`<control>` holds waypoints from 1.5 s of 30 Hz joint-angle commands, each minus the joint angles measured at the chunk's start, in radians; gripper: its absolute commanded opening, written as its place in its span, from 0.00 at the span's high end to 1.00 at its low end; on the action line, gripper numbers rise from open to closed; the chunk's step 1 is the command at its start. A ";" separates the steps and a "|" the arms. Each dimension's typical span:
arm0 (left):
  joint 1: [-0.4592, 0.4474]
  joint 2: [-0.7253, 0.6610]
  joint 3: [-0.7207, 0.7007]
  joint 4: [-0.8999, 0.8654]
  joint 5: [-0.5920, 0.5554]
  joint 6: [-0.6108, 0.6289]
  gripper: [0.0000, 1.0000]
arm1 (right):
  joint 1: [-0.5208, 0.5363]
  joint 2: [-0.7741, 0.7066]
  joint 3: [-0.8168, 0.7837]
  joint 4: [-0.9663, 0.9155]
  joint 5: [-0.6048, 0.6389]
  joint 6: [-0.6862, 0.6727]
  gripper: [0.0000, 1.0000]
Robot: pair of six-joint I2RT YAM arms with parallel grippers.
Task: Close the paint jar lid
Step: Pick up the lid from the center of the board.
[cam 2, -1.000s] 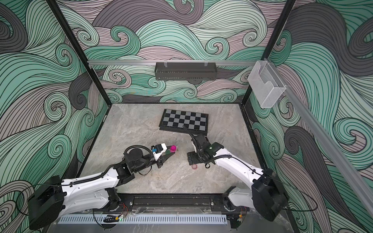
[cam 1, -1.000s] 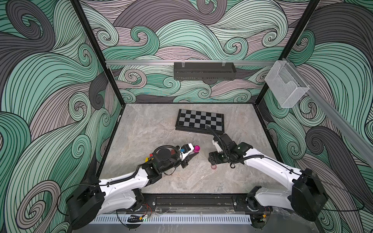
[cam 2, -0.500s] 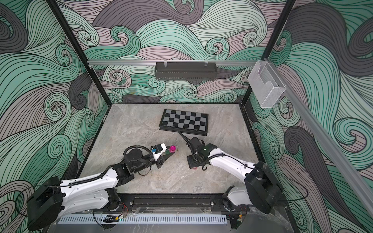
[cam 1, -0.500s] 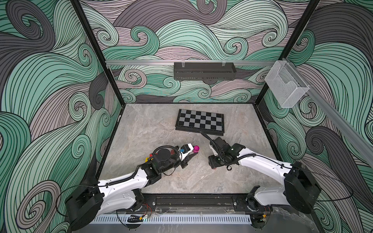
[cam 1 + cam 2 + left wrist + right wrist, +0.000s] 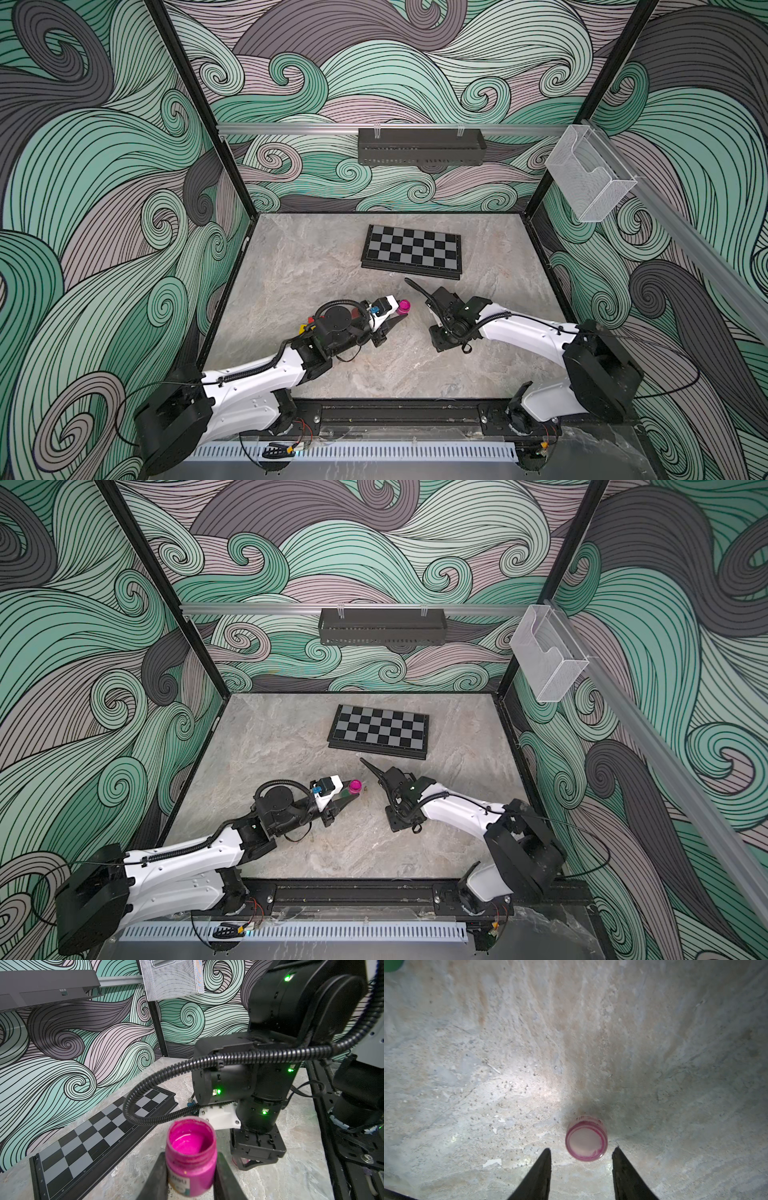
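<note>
Firmly held paint jar (image 5: 191, 1157), loose lid (image 5: 586, 1140)

Left jaws clench the open paint jar, lower centre of the left wrist view. Right jaws stand released; the lid lies on the worktop (image 5: 488, 1053) between their tips, touching neither.

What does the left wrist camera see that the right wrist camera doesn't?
Only the left wrist view: the open pink jar, clamped in the left gripper, plus the chessboard and the right arm.

Only the right wrist view: a clear look down on the lid, lying on the table. It sits between the tips of the right gripper, whose jaws are apart and not touching it.

Both: the grey stone table.
</note>
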 commanded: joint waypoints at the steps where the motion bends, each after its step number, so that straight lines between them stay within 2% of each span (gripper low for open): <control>1: 0.001 -0.002 -0.001 0.020 -0.004 -0.005 0.88 | 0.004 0.025 0.007 0.040 0.019 0.023 0.53; 12: 0.001 -0.006 -0.004 0.022 -0.004 -0.006 0.88 | 0.006 0.062 0.012 0.057 0.024 0.023 0.60; 23: 0.000 -0.004 -0.003 0.022 -0.002 -0.005 0.88 | 0.009 0.086 0.014 0.063 0.042 0.026 0.61; 40: 0.000 0.001 -0.001 0.026 -0.001 -0.005 0.88 | 0.019 0.098 0.019 0.075 0.056 0.034 0.59; 45: 0.000 0.001 -0.001 0.026 -0.001 -0.005 0.88 | 0.020 0.103 0.021 0.074 0.062 0.037 0.54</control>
